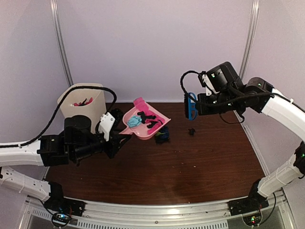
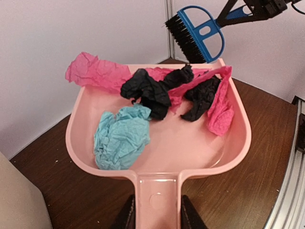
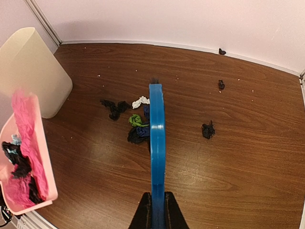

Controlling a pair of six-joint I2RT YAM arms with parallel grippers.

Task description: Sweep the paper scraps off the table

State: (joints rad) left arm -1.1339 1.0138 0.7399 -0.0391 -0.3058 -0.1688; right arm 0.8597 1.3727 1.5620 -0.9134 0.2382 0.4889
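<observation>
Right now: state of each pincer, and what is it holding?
Left pincer: closed on the pink dustpan by its handle.
Right pincer: closed on the blue brush by its handle.

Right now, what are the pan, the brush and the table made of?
The pan: likely plastic, pink, smooth with a soft shine. The brush: blue plastic-looking frame, black bristles. The table: dark wood grain, slightly glossy; real wood or laminate, can't tell.
</observation>
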